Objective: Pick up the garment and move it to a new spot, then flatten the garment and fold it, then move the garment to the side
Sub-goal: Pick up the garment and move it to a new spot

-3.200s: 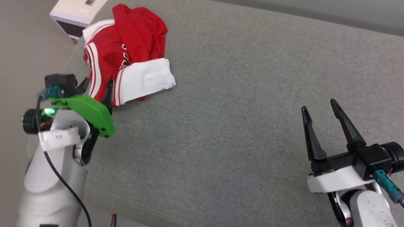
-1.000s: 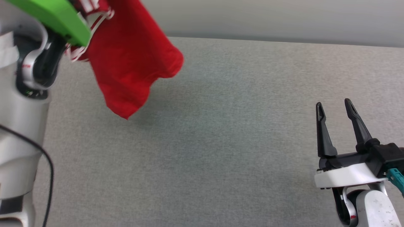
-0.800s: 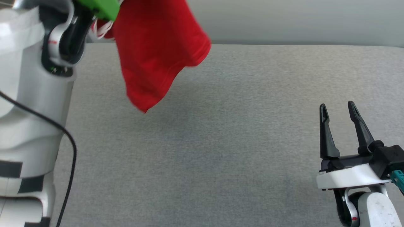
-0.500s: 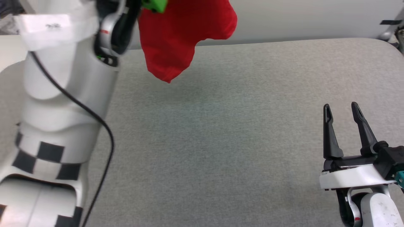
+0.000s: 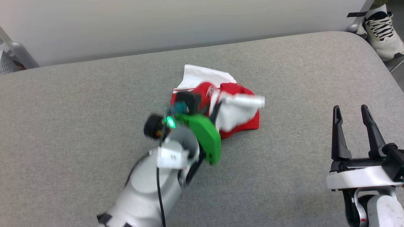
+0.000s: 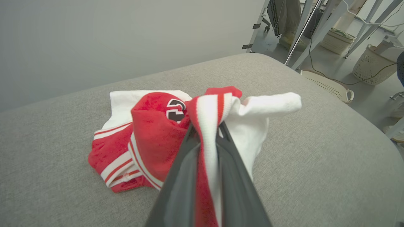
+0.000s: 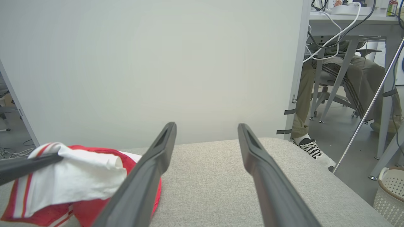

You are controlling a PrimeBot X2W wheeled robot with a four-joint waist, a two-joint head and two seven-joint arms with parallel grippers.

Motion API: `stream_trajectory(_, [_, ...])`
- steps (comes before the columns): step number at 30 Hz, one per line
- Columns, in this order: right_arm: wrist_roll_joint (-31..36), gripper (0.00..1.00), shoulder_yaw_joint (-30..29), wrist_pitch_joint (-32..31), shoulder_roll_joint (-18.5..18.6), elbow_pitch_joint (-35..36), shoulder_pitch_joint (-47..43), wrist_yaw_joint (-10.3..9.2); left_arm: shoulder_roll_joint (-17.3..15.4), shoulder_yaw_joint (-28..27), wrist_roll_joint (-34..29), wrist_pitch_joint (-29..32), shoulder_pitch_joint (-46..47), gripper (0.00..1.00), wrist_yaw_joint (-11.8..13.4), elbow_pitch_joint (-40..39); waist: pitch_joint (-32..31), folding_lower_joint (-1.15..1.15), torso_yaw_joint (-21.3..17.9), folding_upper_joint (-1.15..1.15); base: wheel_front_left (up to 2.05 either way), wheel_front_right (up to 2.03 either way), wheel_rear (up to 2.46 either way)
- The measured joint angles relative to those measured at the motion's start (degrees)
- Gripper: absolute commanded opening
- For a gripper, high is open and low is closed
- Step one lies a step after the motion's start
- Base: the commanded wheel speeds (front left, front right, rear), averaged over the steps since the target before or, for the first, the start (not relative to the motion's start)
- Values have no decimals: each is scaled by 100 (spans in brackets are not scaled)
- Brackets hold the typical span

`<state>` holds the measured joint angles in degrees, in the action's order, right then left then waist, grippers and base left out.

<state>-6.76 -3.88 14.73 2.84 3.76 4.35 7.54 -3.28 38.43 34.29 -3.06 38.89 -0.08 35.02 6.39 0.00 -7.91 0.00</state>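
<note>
Garment [image 5: 244,124] on the tabletop [image 5: 94,110], set down near its middle as a crumpled red-and-white heap. Half a second earlier it hung clear of the surface from the raised left arm, at the top of the head view; now the arm is lowered and the cloth rests on the grey fabric. The head view has itself shifted between those moments, so part of the change is the camera's. Left tool [image 6: 206,127]: nearly closed, pinching a fold of the striped trim [image 6: 206,107] between its fingertips, as it was while the garment hung. A white sleeve [image 6: 268,105] is lifted beside the grip and stands off the heap. Part of a black, white-edged numeral [image 6: 175,110] shows on the red body. Right tool [image 5: 349,108]: wide open and holding nothing, low at the right of the tabletop, well apart from the garment, as in every earlier frame.
</note>
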Motion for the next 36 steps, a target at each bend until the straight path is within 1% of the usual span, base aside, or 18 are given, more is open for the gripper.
stream_trajectory(3, [1, 100, -1, 0, 0, -8, -45, 0, 8, 444, 2, 169, -359, 0, -3, 382, -18, 0, 4, 0, 0, 0, 0])
stream_trajectory(4, [1, 100, 3, 0, 0, -24, -59, 0, 9, 605, 14, 303, -439, 33, -24, 488, -25, 0, 14, 0, 0, 0, 0])
stream_trajectory(5, [2, 100, 9, 0, 1, -36, -70, 0, 4, 778, 40, 435, -509, 100, -43, 534, -37, 0, 28, 0, 0, 0, 0])
stream_trajectory(9, [15, 100, 37, 0, -1, -76, -76, 0, 18, 1266, 345, 772, -596, 100, -120, 454, -86, 0, 109, 0, 0, 0, 0])
stream_trajectory(12, [60, 100, 51, 0, -2, -103, -83, 0, 19, 1425, 470, 728, -581, 100, -115, 290, -128, 0, 196, 0, 0, 0, 0])
stream_trajectory(15, [96, 100, 35, 0, -1, -133, -109, 0, 22, 1496, 587, 524, -524, 100, -93, 115, -173, 0, 310, 0, 0, 0, 0])
stream_trajectory(20, [165, 100, -13, 0, 0, -188, -220, 0, 29, 1457, 758, 107, -138, 100, -41, -274, -262, 0, 547, 0, 0, 0, 0])
stream_trajectory(24, [192, 100, -29, 0, -2, -201, -249, 0, -13, 1200, 712, -335, 201, 100, 146, -467, -345, 0, 766, 0, 0, 0, 0])
stream_trajectory(27, [201, 100, -54, 0, -3, -211, -329, 0, -253, 948, 661, -711, 315, 100, 235, -627, -407, 0, 938, 0, 0, 0, 0])
stream_trajectory(31, [208, 100, -71, 0, -2, -213, -407, 0, -800, 694, 588, -1004, 243, 100, 288, -780, -470, 0, 1138, 0, 0, 0, 0])
stream_trajectory(33, [209, 100, -78, 0, -4, -219, -444, 0, -1106, 476, 549, -1113, -12, 100, 350, -935, -501, 0, 1239, 0, 0, 0, 0])
stream_trajectory(36, [209, 100, -79, 0, -4, -218, -453, 0, -1418, 177, 407, -1158, -550, 100, 419, -1252, -533, 0, 1331, 0, 0, 0, 0])
